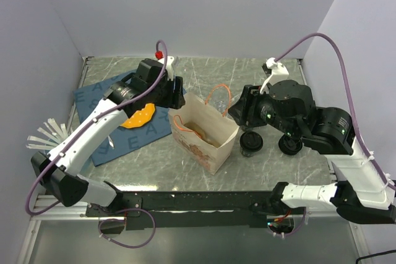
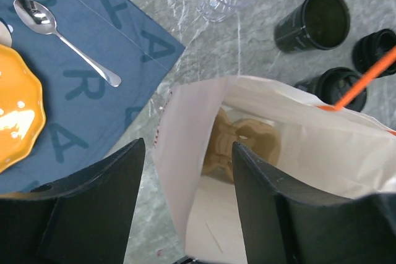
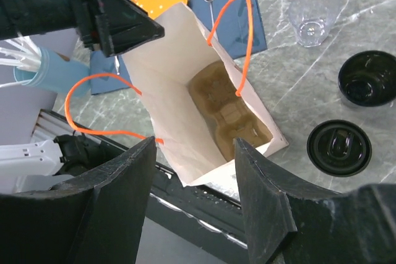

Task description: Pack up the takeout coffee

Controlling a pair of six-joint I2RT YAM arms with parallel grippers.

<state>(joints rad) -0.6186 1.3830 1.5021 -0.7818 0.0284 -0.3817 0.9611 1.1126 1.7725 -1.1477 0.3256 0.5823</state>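
Observation:
A white paper bag (image 1: 204,131) with orange handles stands open mid-table. The brown pulp tray (image 3: 229,112) lies in its bottom and also shows in the left wrist view (image 2: 241,143). A dark lidded cup (image 1: 251,142) stands right of the bag (image 3: 339,146) (image 2: 331,88). A second black round piece (image 1: 291,144) (image 3: 369,78) lies beside it; I cannot tell whether it is a cup or a lid. My left gripper (image 1: 175,94) (image 2: 185,196) is open, straddling the bag's back-left wall. My right gripper (image 1: 237,114) (image 3: 195,202) is open and empty above the bag's right end.
A blue placemat (image 1: 102,100) at left carries an orange plate (image 2: 15,109) and a spoon (image 2: 62,35). A clear plastic cup (image 3: 312,13) and a dark open-topped cup (image 2: 312,21) stand behind the bag. A blue cup of white sticks (image 3: 43,66) stands at far left.

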